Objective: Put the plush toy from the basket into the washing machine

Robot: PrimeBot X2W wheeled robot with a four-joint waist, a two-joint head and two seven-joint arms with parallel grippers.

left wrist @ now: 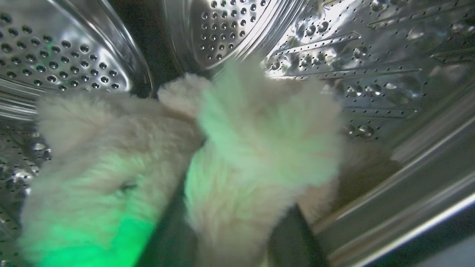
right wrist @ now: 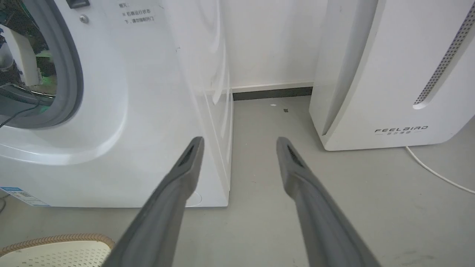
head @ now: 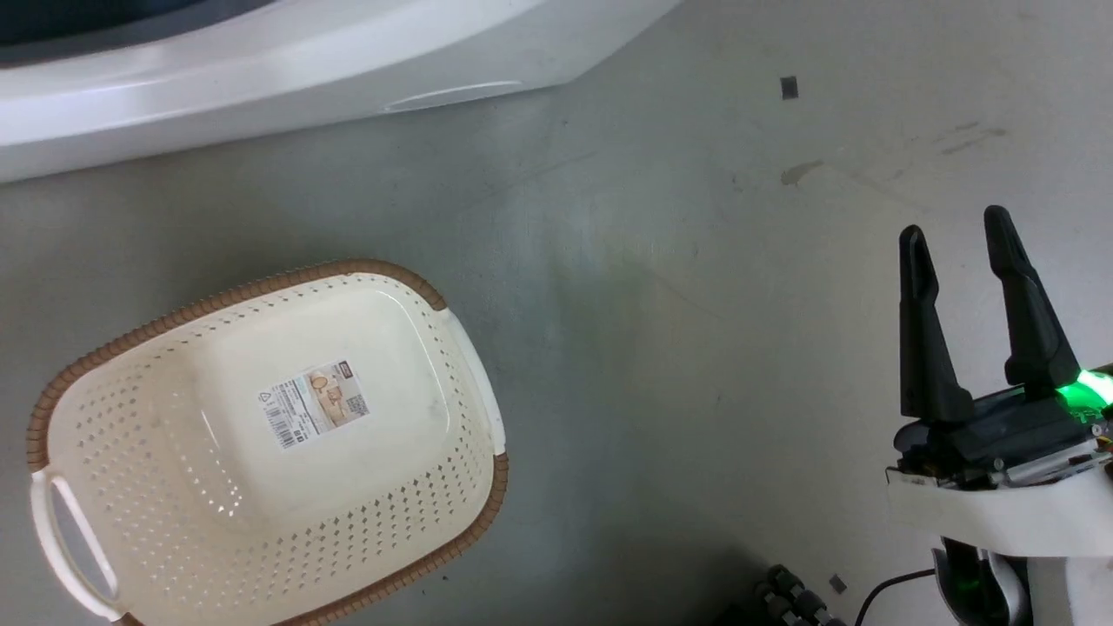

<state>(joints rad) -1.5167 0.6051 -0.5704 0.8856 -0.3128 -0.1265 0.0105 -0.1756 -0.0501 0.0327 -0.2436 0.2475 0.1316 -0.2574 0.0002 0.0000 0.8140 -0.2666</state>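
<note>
The left gripper [left wrist: 233,222] is releasing the plush toy [left wrist: 259,129] inside the washing machine [left wrist: 371,55] drum; the right gripper [head: 961,243] is hanging released. Fur snagging on withdrawing fingers is risking dragging it out.

The basket [head: 130,417] is seen on the grey floor [head: 696,348] at lower left, with a paper label [head: 315,404] stuck to its bottom. The washing machine [head: 261,78] is set along the top edge. The right gripper [head: 954,223] is held at lower right, its fingers parted.
</note>
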